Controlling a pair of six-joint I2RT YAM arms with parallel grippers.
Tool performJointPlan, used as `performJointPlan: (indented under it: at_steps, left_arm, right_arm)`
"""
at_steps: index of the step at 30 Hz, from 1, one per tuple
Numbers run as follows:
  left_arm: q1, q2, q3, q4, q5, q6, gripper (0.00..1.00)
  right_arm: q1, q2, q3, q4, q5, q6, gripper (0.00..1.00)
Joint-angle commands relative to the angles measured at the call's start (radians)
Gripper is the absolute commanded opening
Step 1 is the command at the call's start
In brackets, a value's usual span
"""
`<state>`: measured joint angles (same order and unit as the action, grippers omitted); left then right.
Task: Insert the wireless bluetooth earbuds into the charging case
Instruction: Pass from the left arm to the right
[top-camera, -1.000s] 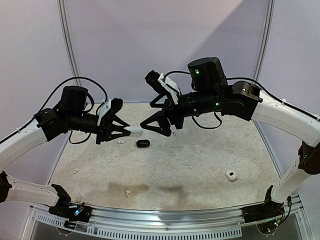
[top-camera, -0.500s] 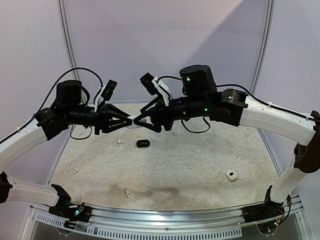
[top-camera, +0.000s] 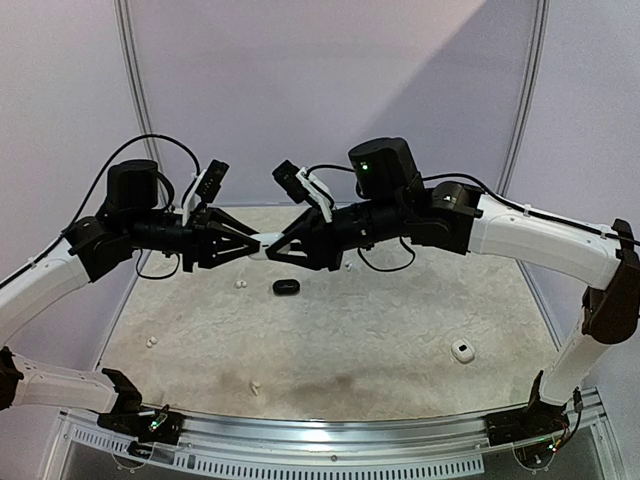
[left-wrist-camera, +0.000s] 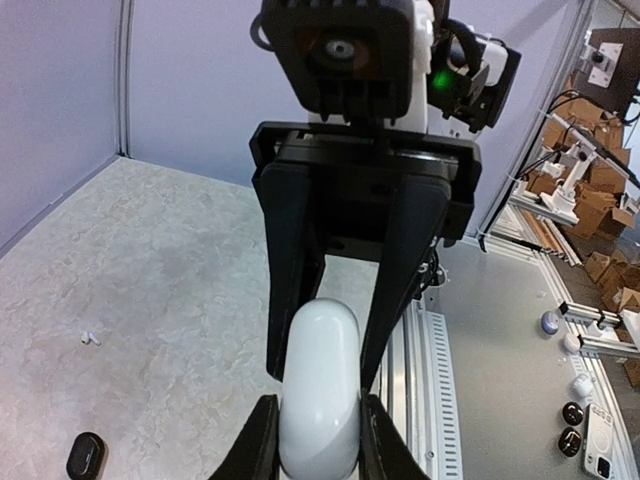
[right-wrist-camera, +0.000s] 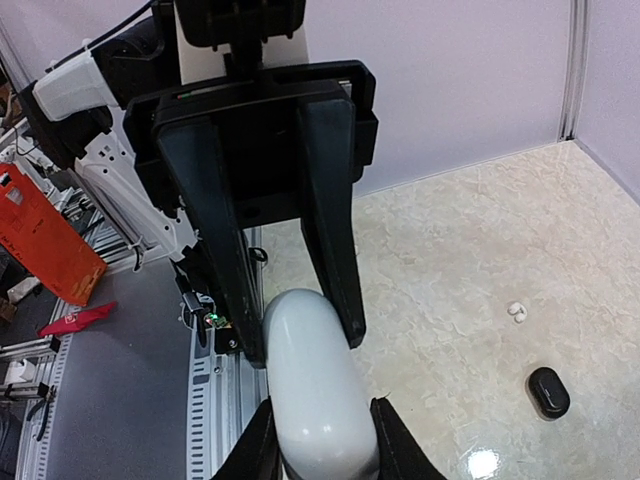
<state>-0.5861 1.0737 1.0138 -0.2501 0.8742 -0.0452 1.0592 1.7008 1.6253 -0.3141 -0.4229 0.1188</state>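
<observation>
A closed white charging case (top-camera: 262, 243) hangs in mid-air above the back of the table, gripped from both ends. My left gripper (top-camera: 254, 243) is shut on its left end; in the left wrist view the case (left-wrist-camera: 320, 390) sits between that gripper's (left-wrist-camera: 320, 448) fingers. My right gripper (top-camera: 273, 245) is shut on the other end, and the case (right-wrist-camera: 315, 400) fills the gap in that gripper (right-wrist-camera: 320, 452). Tiny white earbuds lie on the table: one (top-camera: 240, 284) under the left gripper, one (top-camera: 152, 341) at the left, one (top-camera: 254, 385) near the front.
A black oval case (top-camera: 286, 287) lies on the table below the grippers, also seen in the wrist views (left-wrist-camera: 86, 455) (right-wrist-camera: 549, 392). A white case (top-camera: 462, 350) sits at the right. The table's metal front rail (top-camera: 330, 440) runs between the arm bases.
My right gripper has moved left to the white case and closed its wide-open jaws onto its free end. The left gripper turned and lifted slightly, still holding the case.
</observation>
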Motion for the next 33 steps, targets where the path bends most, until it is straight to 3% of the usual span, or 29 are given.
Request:
performJointPlan:
  at_steps: [1, 4, 5, 8, 10, 12, 16, 20, 23, 25, 29, 33]
  left_arm:
    - [0.0, -0.009, -0.001, 0.003, 0.004, 0.008, 0.0]
    - [0.0, -0.007, -0.004, 0.003, 0.002, 0.013, 0.0]
    - [0.0, -0.009, -0.003, -0.002, 0.001, 0.015, 0.12]
    - [0.0, -0.02, 0.009, -0.057, -0.031, 0.126, 0.69]
    - [0.0, -0.055, 0.015, -0.114, -0.095, 0.297, 0.83]
    - [-0.001, -0.114, -0.009, -0.11, -0.199, 0.49, 0.88]
    - [-0.014, -0.215, -0.117, 0.05, -0.377, 0.925, 0.9]
    - [-0.06, -0.25, -0.318, 0.427, -0.507, 1.369, 0.9]
    - [-0.072, -0.201, -0.456, 0.712, -0.495, 1.75, 0.91]
    - [-0.073, -0.143, -0.499, 0.869, -0.487, 1.85, 0.91]
    - [-0.084, -0.046, -0.516, 1.094, -0.536, 1.864, 0.91]
    - [-0.096, -0.032, -0.524, 1.139, -0.582, 1.857, 0.87]
  right_arm:
    - [-0.006, 0.007, 0.017, -0.003, -0.003, -0.002, 0.13]
    - [-0.006, 0.004, 0.021, -0.003, -0.008, -0.008, 0.0]
    - [-0.006, 0.002, 0.02, -0.002, -0.01, -0.01, 0.0]
    - [-0.007, -0.011, 0.016, 0.002, -0.007, -0.012, 0.0]
    - [-0.014, -0.02, 0.018, -0.003, 0.0, 0.006, 0.0]
    - [-0.023, -0.022, 0.02, -0.011, 0.003, 0.04, 0.0]
    - [-0.033, -0.025, 0.028, -0.026, 0.022, 0.114, 0.0]
    - [-0.034, -0.004, 0.05, 0.016, 0.01, 0.221, 0.0]
    - [-0.038, 0.042, 0.112, -0.005, -0.022, 0.321, 0.0]
    - [-0.042, 0.067, 0.146, -0.001, -0.055, 0.382, 0.0]
    - [-0.046, 0.11, 0.183, -0.025, -0.097, 0.46, 0.0]
    - [-0.056, 0.126, 0.19, -0.038, -0.091, 0.49, 0.0]
